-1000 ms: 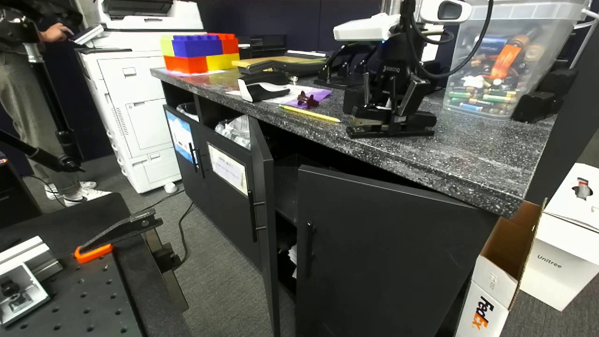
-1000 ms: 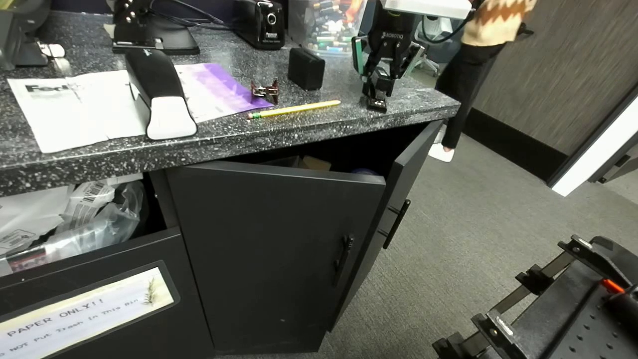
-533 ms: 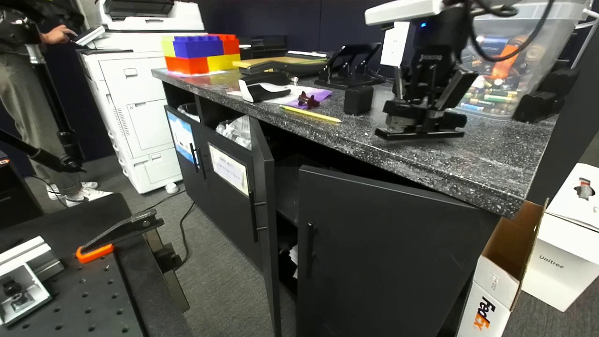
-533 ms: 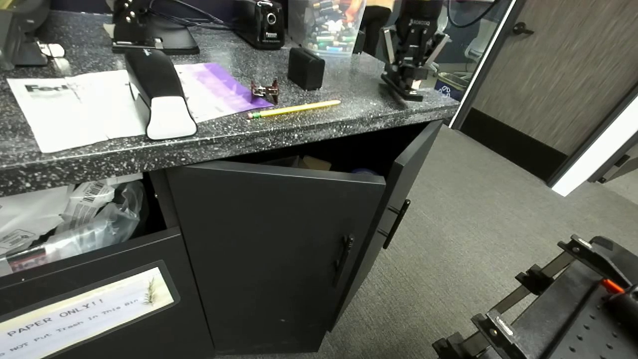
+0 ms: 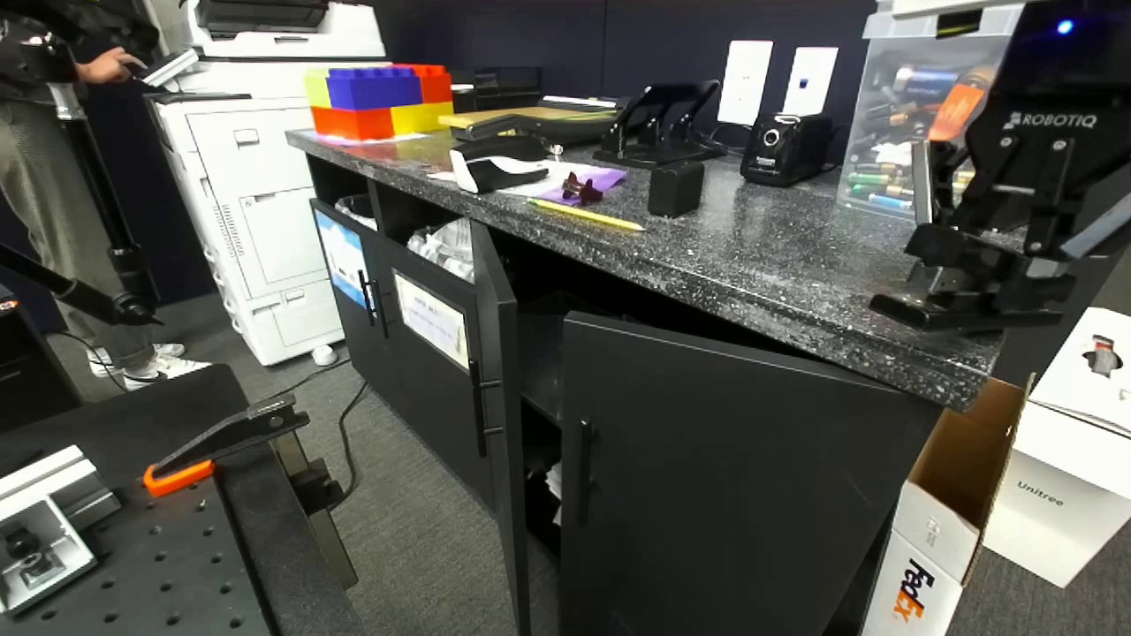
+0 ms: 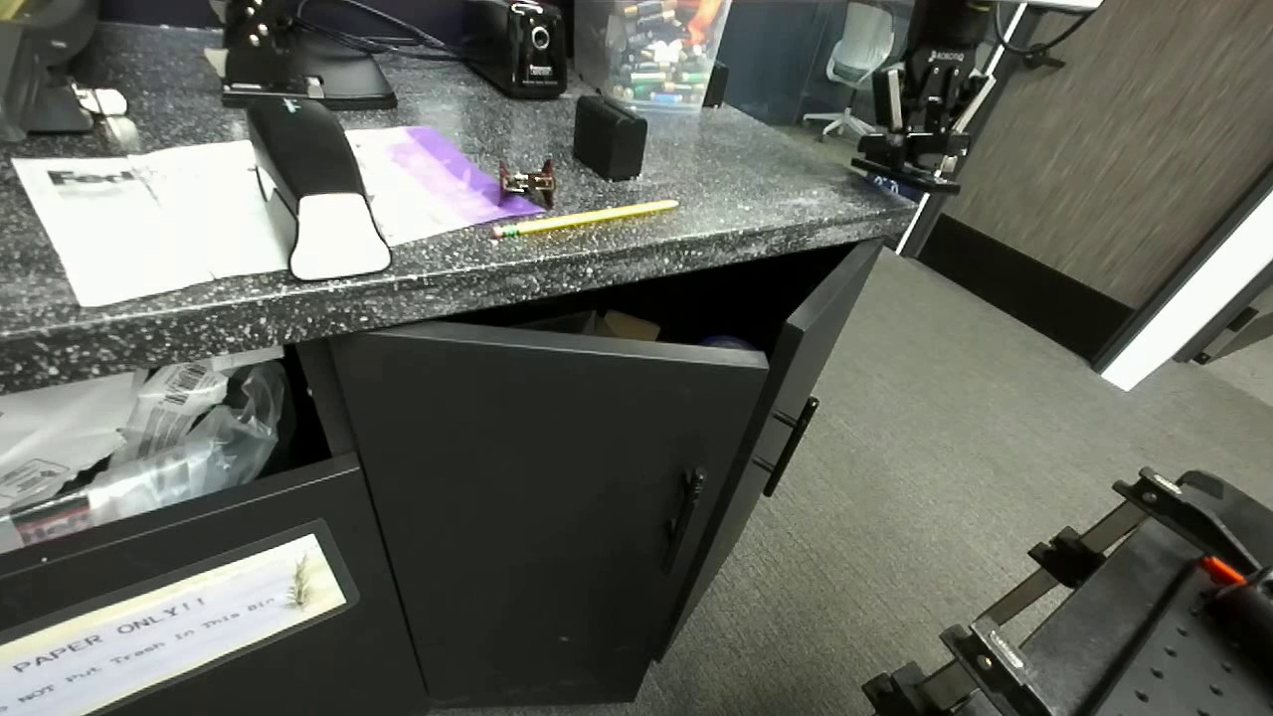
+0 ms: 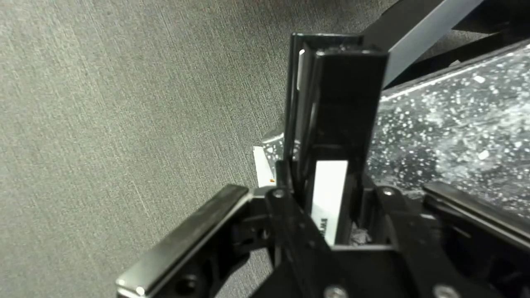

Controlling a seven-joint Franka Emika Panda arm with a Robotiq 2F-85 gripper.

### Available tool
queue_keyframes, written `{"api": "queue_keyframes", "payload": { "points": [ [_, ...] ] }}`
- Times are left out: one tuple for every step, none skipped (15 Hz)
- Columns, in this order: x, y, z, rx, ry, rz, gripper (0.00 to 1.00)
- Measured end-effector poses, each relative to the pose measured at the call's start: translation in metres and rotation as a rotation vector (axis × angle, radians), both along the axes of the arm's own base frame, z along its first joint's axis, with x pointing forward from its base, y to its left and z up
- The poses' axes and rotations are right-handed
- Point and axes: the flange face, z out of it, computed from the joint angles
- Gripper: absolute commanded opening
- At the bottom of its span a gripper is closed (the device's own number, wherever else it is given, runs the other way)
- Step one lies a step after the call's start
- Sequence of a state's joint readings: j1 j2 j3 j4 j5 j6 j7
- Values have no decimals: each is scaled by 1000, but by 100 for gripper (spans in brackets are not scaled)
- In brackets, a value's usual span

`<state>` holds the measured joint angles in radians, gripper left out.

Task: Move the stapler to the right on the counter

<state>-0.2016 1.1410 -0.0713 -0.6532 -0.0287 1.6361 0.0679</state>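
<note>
The Robotiq gripper (image 7: 327, 192) is clamped on the black stapler (image 7: 345, 101), by the front right corner of the speckled countertop (image 5: 778, 247).

Black stapler (image 7: 345, 99) in the hand (image 7: 327, 182), at the 3 o'clock end of the speckled surface (image 5: 769, 234).
Long, slim and low, the stapler is black but for a white patch with blurred lettering; a narrow pale strip shows between its two halves. It is gripped from 12 o'clock, flat base underneath; in an exterior view the stapler (image 5: 954, 315) runs nearly level from 9 to 3 o'clock. Whether it touches the surface cannot be told. In the wrist view its far end points to 12 o'clock, and a corner of the surface peeks out at its 9 o'clock side. The surface is dark grey flecked with white.
</note>
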Motion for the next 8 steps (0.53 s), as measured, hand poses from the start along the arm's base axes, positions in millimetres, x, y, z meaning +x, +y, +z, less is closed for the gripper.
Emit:
{"api": "queue_keyframes", "payload": {
  "points": [
    [1,-2,-8,0,0,1,9],
    [3,-1,-13,-2,-3,3,9],
    [5,2,-15,-4,-10,8,9],
    [7,6,-16,-7,-19,14,9],
    [10,11,-16,-9,-28,21,9],
    [12,16,-17,-12,-36,29,9],
    [15,23,-17,-14,-43,36,9],
    [17,29,-18,-15,-48,42,9]
  ]
}}
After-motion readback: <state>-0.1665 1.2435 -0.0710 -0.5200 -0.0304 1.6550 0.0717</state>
